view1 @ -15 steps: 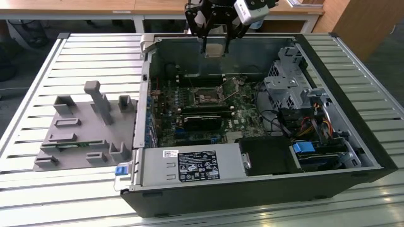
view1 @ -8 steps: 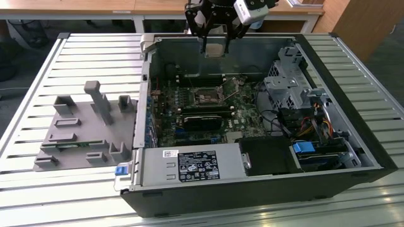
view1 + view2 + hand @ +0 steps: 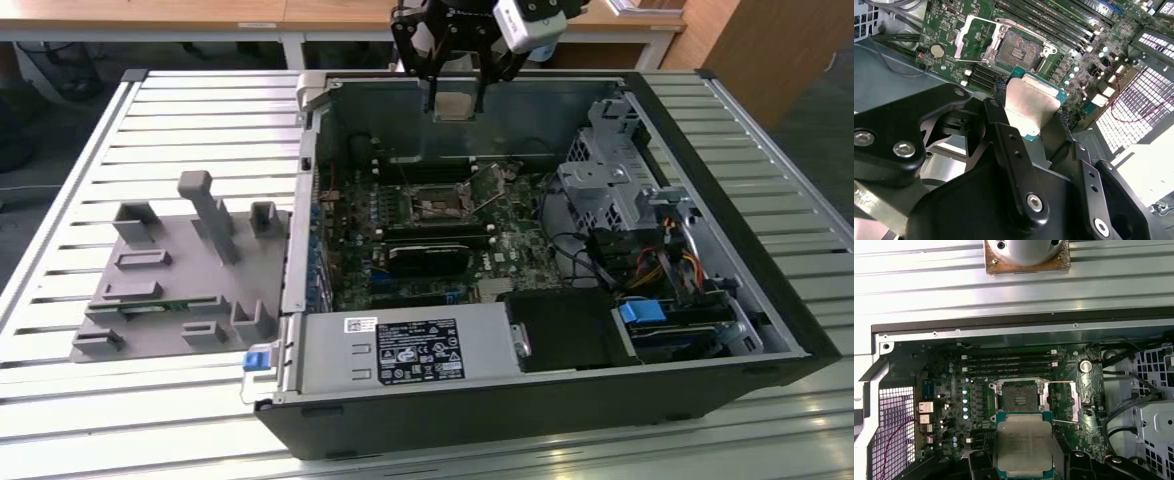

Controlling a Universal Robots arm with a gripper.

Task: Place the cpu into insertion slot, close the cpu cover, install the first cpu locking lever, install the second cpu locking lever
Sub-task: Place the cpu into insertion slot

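One tool [image 3: 454, 98] hangs at the far rim of an open computer case [image 3: 747, 300] in the exterior view, clamped on the cpu [image 3: 454, 110], a small pale square between its dark fingers. The case lies on a slatted metal surface [image 3: 160, 120]. The insertion slot [image 3: 438, 205] sits near the middle of the green board inside, well apart from the chip and bare. A grey fixture [image 3: 174, 270] rests on the surface toward the exterior view's left, just beside the case.

In the second wrist view the cpu [image 3: 1031, 105] shows its silvery-grey face with a teal edge, and the black fingers [image 3: 1009, 145] press on its opposite sides. Beyond it the insertion slot [image 3: 1020, 50] lies uncovered, with the cpu cover [image 3: 970, 36] swung up and back on one side of it. Long memory slots [image 3: 1054, 20] run along the other side of the socket.

In the first wrist view the cpu [image 3: 1024, 445] is held level between the fingers [image 3: 979, 465] and overlaps the near edge of the insertion slot [image 3: 1019, 395] in the picture. The cpu cover [image 3: 1061, 400] lies flipped open beside the socket, and the memory slots [image 3: 1009, 362] lie beyond it.
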